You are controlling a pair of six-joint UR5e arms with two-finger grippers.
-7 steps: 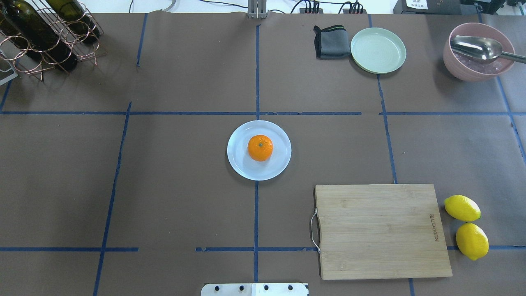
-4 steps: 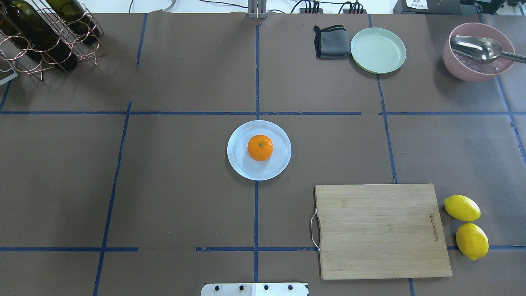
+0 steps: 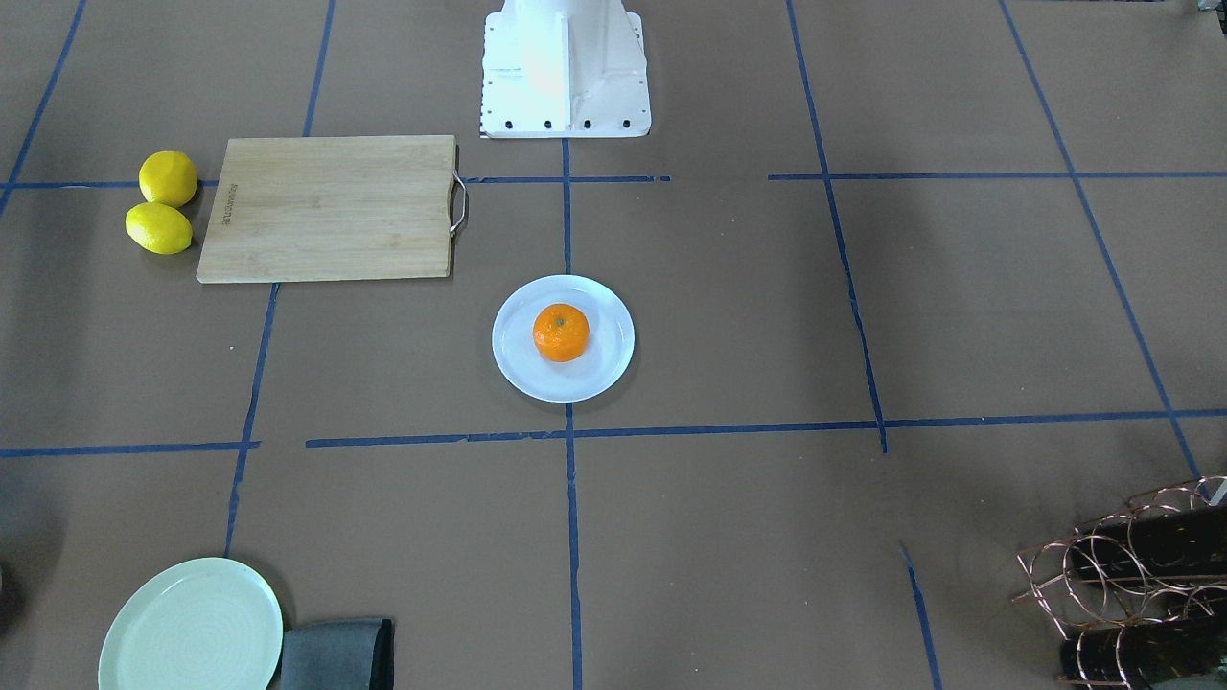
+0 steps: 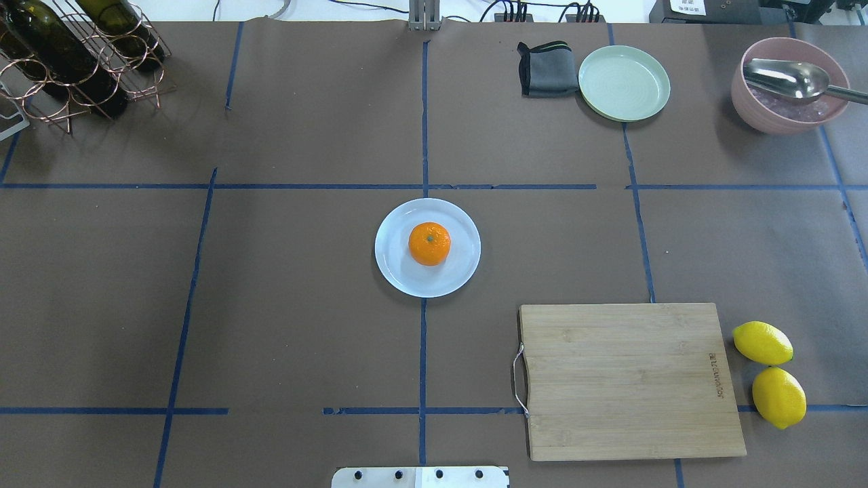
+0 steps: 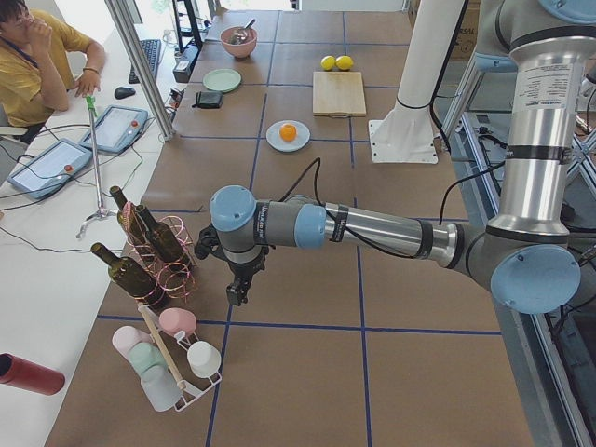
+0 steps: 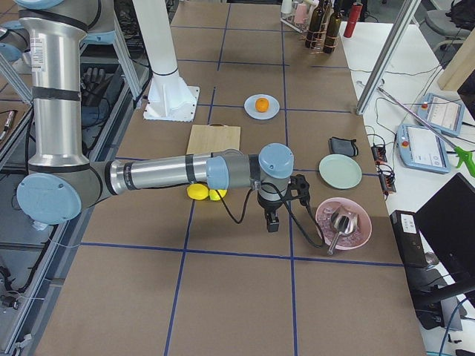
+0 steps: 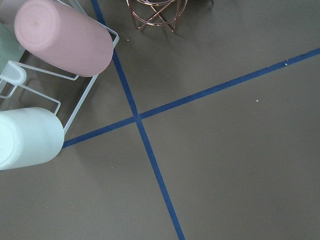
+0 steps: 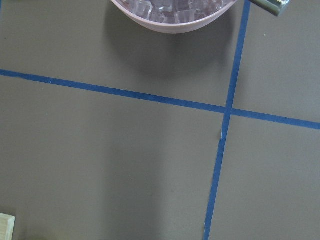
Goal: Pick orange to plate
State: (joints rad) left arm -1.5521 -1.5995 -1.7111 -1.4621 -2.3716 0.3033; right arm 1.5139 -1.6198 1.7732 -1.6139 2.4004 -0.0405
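1. Since the small round mandarin-like orange (image 4: 429, 243) already sits in the middle of the round pale bluish-white shallow plate (image 4: 400, 274), at the centre of the brown paper-covered table (image 4: 285, 325), I judge the task done.
2. The left gripper (image 5: 237, 296) hangs over the table just beside the copper wire bottle rack (image 5: 154, 244), well apart from the plate. Only a side view shows it, so I can't tell whether it's open or closed.
3. The right gripper (image 6: 272, 224) hangs near the pink bowl (image 4: 759, 115) holding a metal scoop (image 4: 790, 78), also well apart from the plate. Same problem: state can't be told.
4. Risk: the orange is round and loose on a shallow plate. A table knock or a low arm sweep through centre could roll it over the rim.
5. Risk: an arm move could clip the bottle rack or the white wire cup rack (image 5: 172, 363) on the left, or the bowl or scoop handle on the right.
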